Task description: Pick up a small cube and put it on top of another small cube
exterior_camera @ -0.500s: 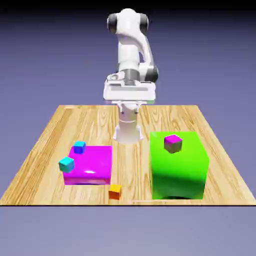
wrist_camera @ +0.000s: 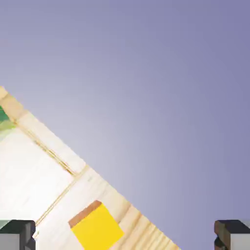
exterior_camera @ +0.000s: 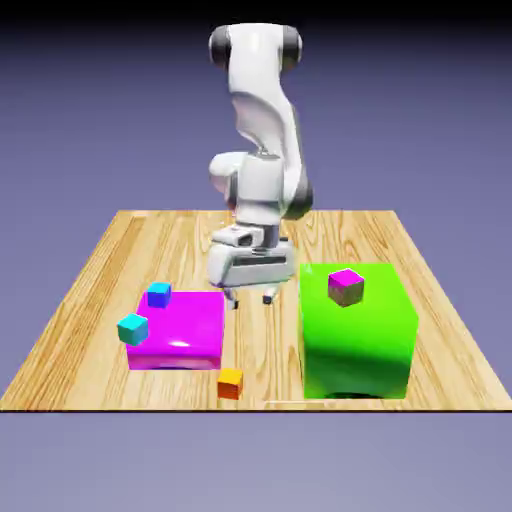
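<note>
The small cube [exterior_camera: 231,382] sits on the table [exterior_camera: 90,290] by its near edge, just off the magenta block's [exterior_camera: 180,330] near corner — nothing touches it. The gripper [exterior_camera: 250,298] hangs open above, between magenta block and green block [exterior_camera: 357,335]. A blue cube and a cyan cube [exterior_camera: 133,327] rest on the magenta block — a magenta-topped grey cube [exterior_camera: 346,286] on the green.

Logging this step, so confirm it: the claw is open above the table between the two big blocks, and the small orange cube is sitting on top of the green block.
One detail is wrong: the small orange cube lies on the table near its front edge, not on the green block, as the exterior view shows. The claw is open between the magenta block and the green one.
</note>
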Robot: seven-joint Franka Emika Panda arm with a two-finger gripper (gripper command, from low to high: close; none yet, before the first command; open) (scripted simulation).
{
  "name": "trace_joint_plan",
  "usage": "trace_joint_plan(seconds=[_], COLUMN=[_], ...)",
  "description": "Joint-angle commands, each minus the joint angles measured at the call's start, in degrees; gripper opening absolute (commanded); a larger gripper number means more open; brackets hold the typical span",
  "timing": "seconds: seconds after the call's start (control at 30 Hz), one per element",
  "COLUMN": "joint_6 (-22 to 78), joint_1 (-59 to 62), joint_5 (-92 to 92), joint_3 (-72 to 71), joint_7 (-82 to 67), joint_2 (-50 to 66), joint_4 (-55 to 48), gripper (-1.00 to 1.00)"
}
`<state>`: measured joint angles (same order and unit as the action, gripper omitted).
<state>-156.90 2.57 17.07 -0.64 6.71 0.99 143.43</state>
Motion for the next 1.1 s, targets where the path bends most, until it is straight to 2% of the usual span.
trace_joint_plan(seconds=[0.0,0.3,0.47,0.5,0.77,1.07], joint_6=[1.1,9.1,0.9,0.9,9.2,27.3], joint_1=[0.2,1.7,0.3,0.3,2.0,-16.5], joint_5=[1.1,9.0,13.5,13.5,8.5,2.3], joint_3=[0.0,-0.3,3.4,3.4,-1.1,1.3], joint_7=[-2.2,-18.9,-15.1,-15.1,-17.4,-19.7], joint_2=[2.1,17.8,28.0,28.0,15.7,-1.1], joint_4=[-1.1,-9.3,-11.5,-11.5,-9.2,-13.5], gripper=[0.0,0.0,0.0,-1.0,-1.0,-1.0])
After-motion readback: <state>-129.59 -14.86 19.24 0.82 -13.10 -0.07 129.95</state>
